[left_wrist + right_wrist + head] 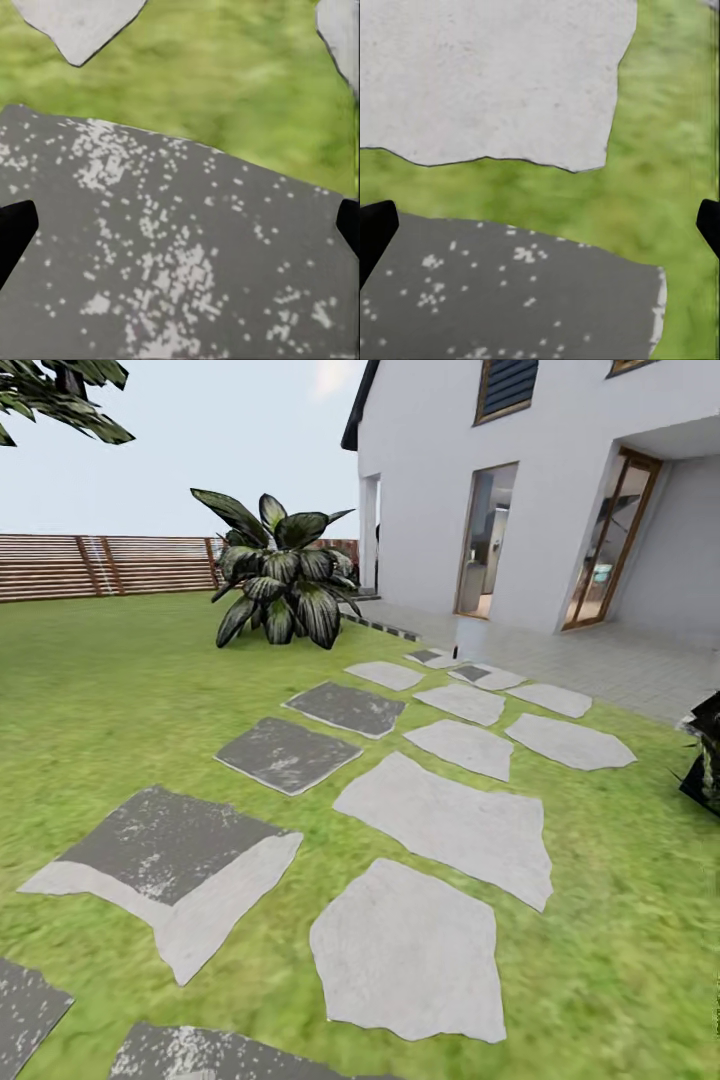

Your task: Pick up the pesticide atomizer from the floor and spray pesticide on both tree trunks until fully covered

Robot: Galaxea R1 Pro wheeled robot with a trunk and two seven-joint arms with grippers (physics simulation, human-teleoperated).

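Observation:
The garden floor lies ahead in the head view: green grass (120, 690) crossed by a path of light slabs (445, 825) and dark grey slabs (290, 755). The brown slat fence (100, 565) closes the far left. My left gripper (180, 229) is open over a dark speckled slab (165, 255), black fingertips (15, 232) wide apart, nothing between them. My right gripper (540, 229) is open too, above grass (660, 150) between a pale slab (487, 75) and a dark slab (510, 292). The atomizer seems to stand at the far end of the path; both trees and their trunks are out of view.
A broad-leaved dark bush (280, 585) stands at the path's far end. A white house (430, 490) with glass doors and a tiled terrace (620, 670) takes up the right. Dark foliage (705, 760) pokes in at the right edge, a leafy branch (60, 400) at top left.

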